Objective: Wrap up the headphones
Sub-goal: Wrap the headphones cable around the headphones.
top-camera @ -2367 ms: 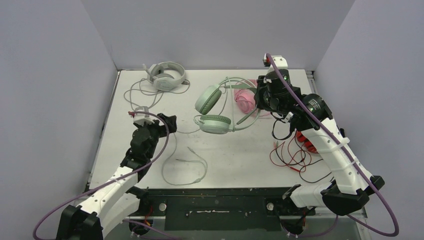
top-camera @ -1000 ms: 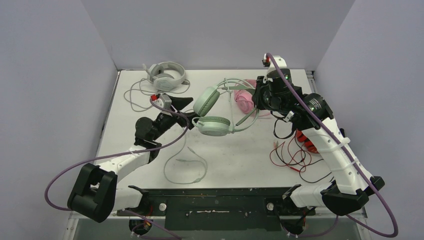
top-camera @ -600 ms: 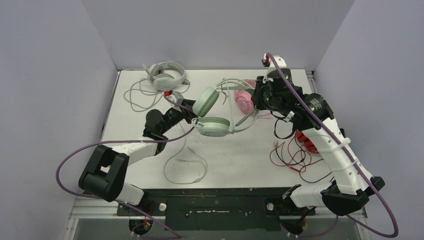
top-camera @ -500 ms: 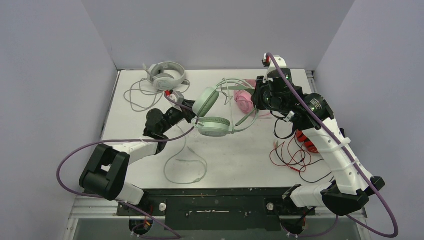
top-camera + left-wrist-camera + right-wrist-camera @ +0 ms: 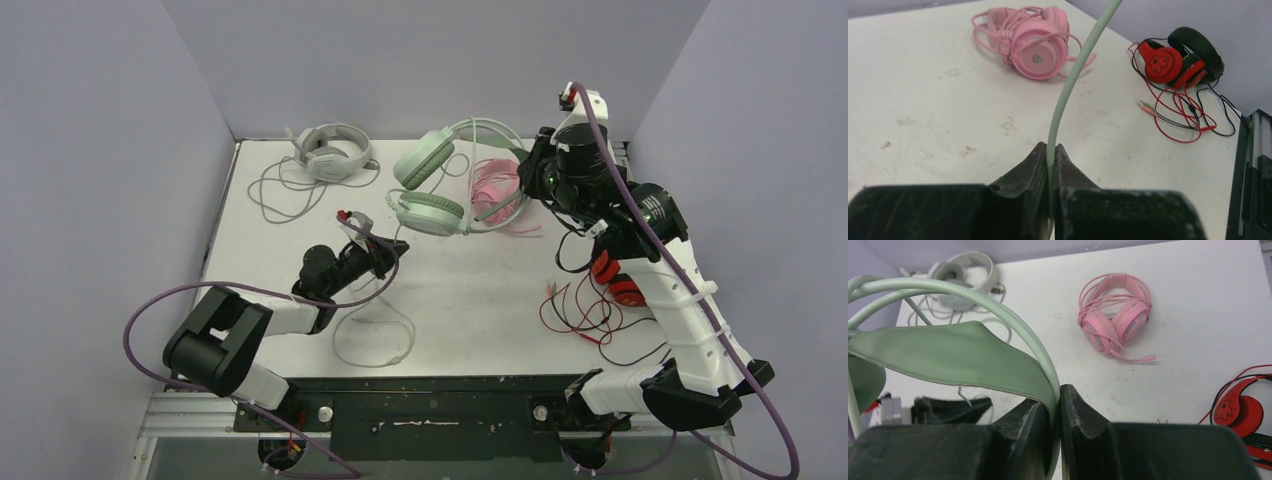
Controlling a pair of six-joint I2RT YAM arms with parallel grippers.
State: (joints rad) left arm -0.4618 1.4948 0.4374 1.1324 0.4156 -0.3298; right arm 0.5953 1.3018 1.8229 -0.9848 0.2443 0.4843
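Left gripper [image 5: 1049,156] first: my jaws are pinched right down on the mint cable [image 5: 1071,80], nothing but that thin cord between them. From the bottom middle of the left wrist view the cable runs up out of the jaws and leaves the frame at the top.

Over to the right gripper [image 5: 1056,396]: jaws closed tight on the headband of the mint green headphones [image 5: 430,212]. I hold the set up by the band. In the overhead view it sits in the upper middle, the arch of the band showing against the back wall and the two cups hanging to the left of my wrist.

In the overhead view my left gripper is at centre left, low over the table [image 5: 480,300], well apart from the headset. A thin pale loop of cable [image 5: 373,338] lies on the table just below it. It belongs to the mint set.

The pink headphones [image 5: 1115,315] lie flat on the table, upper middle of the right wrist view, with pink cable looped about the band. The grey-white headphones [image 5: 330,152] sit in the upper left of the overhead view, their cable [image 5: 275,190] sprawled loose beside them. A red and black headset [image 5: 1180,57] lies at the upper right of the left wrist view, its wires spread out below it.
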